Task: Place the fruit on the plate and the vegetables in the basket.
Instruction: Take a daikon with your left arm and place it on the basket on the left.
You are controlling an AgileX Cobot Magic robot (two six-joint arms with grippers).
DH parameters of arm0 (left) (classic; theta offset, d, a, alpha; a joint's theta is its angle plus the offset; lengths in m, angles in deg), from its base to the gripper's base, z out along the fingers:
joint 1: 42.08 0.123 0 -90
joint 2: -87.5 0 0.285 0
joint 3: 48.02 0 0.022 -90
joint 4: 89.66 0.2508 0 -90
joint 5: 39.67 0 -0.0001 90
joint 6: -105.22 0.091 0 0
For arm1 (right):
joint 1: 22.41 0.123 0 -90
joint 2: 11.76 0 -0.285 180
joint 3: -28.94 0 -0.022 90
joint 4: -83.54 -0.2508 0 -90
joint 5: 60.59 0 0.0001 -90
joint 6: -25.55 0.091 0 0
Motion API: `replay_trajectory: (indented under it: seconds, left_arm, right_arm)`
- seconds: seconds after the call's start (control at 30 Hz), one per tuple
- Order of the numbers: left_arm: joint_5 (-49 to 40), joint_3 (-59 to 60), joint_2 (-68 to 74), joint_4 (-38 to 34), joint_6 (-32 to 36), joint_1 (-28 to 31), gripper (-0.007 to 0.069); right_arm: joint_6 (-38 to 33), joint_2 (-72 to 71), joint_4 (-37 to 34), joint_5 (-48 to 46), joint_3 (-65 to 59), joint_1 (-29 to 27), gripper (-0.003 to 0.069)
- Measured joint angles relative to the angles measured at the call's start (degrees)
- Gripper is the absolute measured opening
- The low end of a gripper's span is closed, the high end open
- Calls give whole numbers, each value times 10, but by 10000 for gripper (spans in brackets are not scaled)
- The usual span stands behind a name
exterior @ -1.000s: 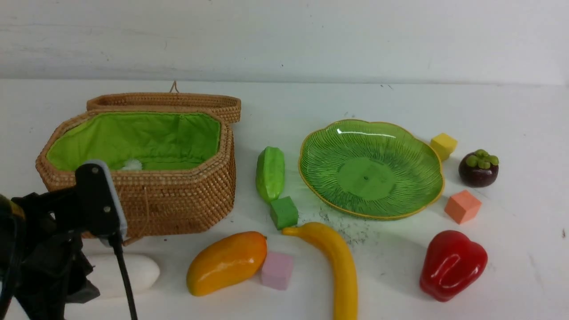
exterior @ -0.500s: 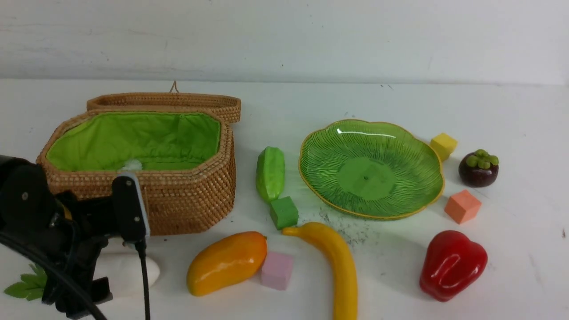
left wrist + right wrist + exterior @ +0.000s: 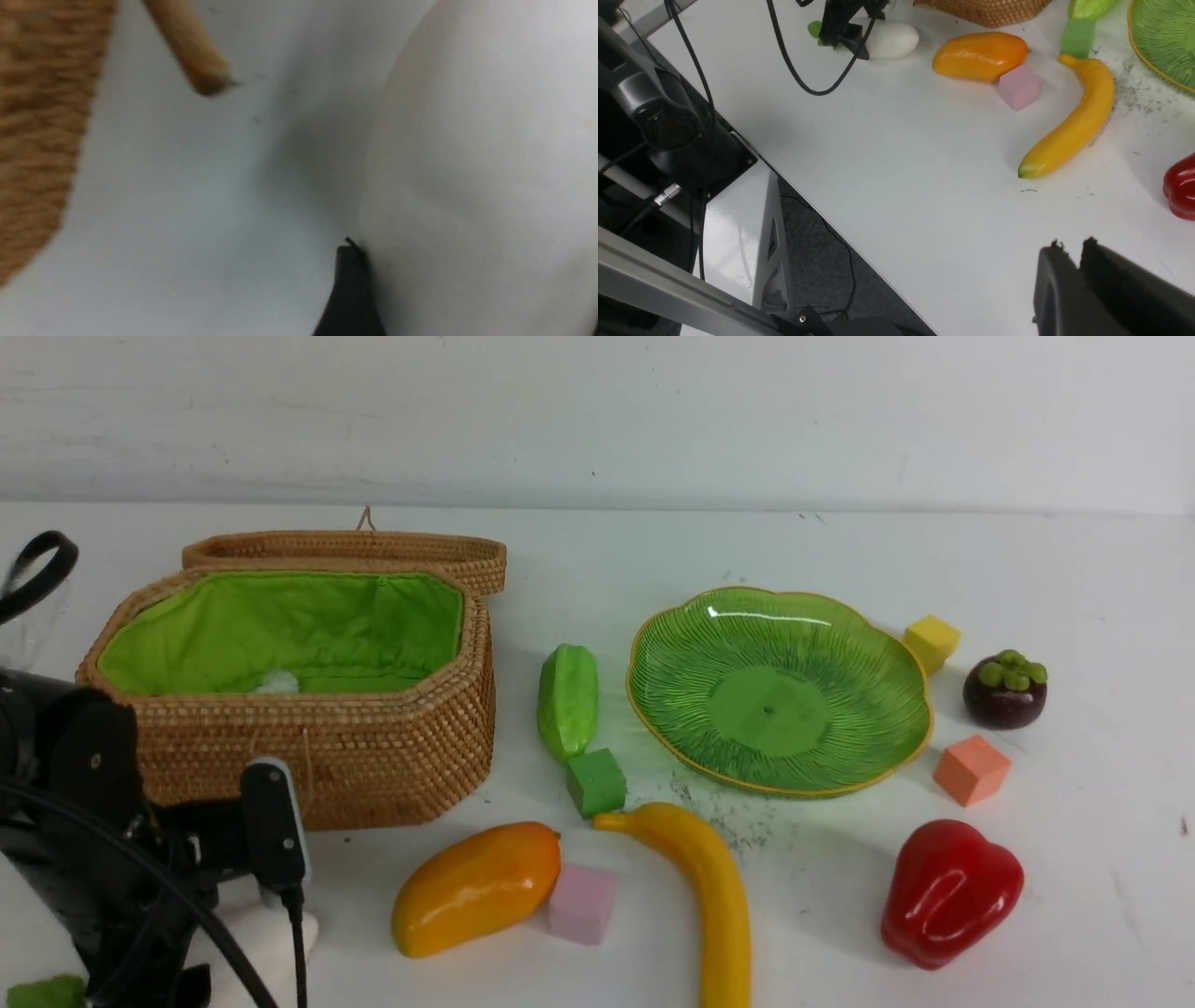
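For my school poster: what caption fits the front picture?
Left claw at the white radish by the open basket; mango, banana and empty green plate wait nearby.

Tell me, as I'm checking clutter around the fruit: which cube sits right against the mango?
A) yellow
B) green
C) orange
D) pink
D: the pink cube sits against the mango at its end, while the green cube lies by the star fruit, and the orange cube and yellow cube lie to the right of the plate.
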Motion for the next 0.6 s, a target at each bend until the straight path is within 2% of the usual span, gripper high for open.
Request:
replay_trajectory:
  seconds: [0.13, 0.2, 0.4, 0.6]
  left_arm:
    - [-51, 3, -69, -18, -17, 0, 519]
    - [-59, 3, -151, -39, -24, 0, 519]
    - [11, -30, -301, -61, -27, 0, 519]
    - [54, -129, -289, -67, -28, 0, 519]
  right_arm:
    - [0, 0, 0, 0, 0, 0, 78]
    - [0, 0, -1, 0, 0, 0, 78]
    - [0, 0, 15, 25, 0, 0, 78]
    - [0, 0, 39, 103, -1, 0, 81]
